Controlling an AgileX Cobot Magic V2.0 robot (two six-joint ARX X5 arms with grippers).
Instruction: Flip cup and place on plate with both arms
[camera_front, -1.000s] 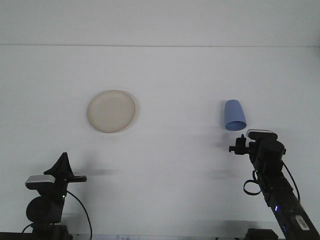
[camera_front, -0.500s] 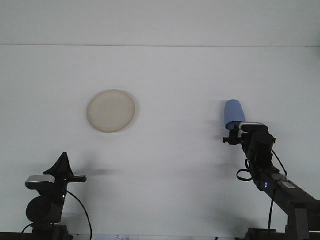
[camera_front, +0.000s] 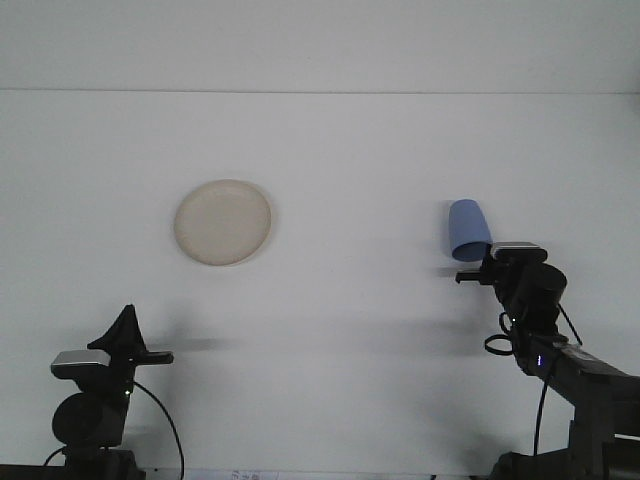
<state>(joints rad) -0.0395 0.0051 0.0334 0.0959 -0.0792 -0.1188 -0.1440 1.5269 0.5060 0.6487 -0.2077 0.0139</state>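
- The blue cup (camera_front: 468, 231) sits on the white tabletop (camera_front: 380, 150) at the right, tilted or upturned with its wider end toward the camera, so it needs turning over before it can stand on anything.
- The right tool (camera_front: 478, 272) sits just beside the cup's near end, its tip at the rim; I judge it is there for a grasp. Whether its fingers are apart or closed on the cup cannot be told from this view.
- The beige plate (camera_front: 222, 222) lies flat and bare, well apart from the cup on the left, within the other arm's reach, which fits a two-arm handover.
- The left tool (camera_front: 125, 330) is parked low at the near edge, pointing roughly level, far from both things; its fingers' state cannot be told.
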